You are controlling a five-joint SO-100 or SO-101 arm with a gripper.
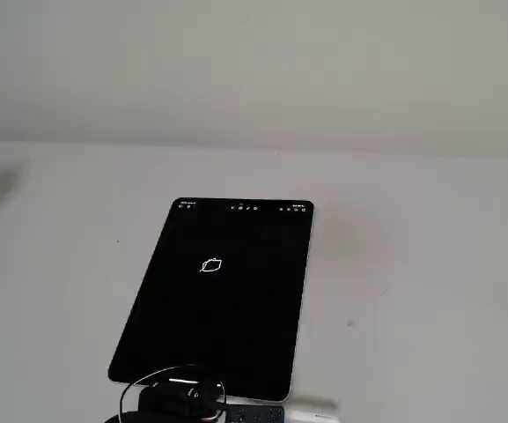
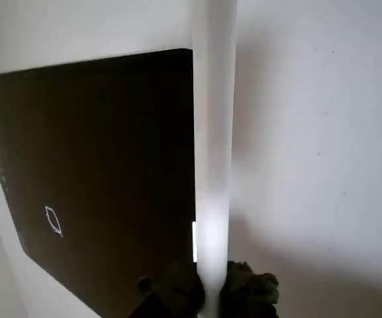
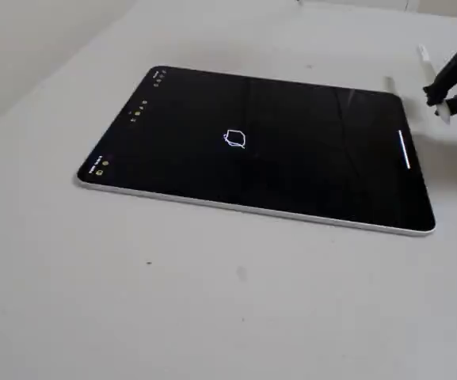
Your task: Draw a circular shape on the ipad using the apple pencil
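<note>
One small white loop, the circular shape point(image 1: 211, 265), sits on the black screen of the ipad point(image 1: 236, 352) in a fixed view. It looks closed and a bit pointed, like a lemon, so the drawing seems done. The ipad lies flat on the pale table point(image 1: 430, 264). The gripper point(image 1: 183, 401) is dark and sits at the ipad's near short edge, away from the loop. A bit of the white apple pencil point(image 1: 311, 414) pokes out just beside that edge.

Up close in the wrist view, the apple pencil point(image 2: 212, 132) is a long white stick running up the picture, along the ipad's point(image 2: 98, 146) side edge. The fingers point(image 2: 250, 288) are clenched around its lower end. The loop point(image 2: 53, 220) is far from the pencil, near the ipad's row of icons.

Over in another fixed view, the loop point(image 3: 235, 139) is near the middle of the ipad point(image 3: 291, 174). The gripper point(image 3: 442, 99) hangs past the short edge without icons, holding the pencil point(image 3: 428, 67).

The pencil looks light, stiff and smooth, so it could slip. Holding it low, near the tip, looks best.
</note>
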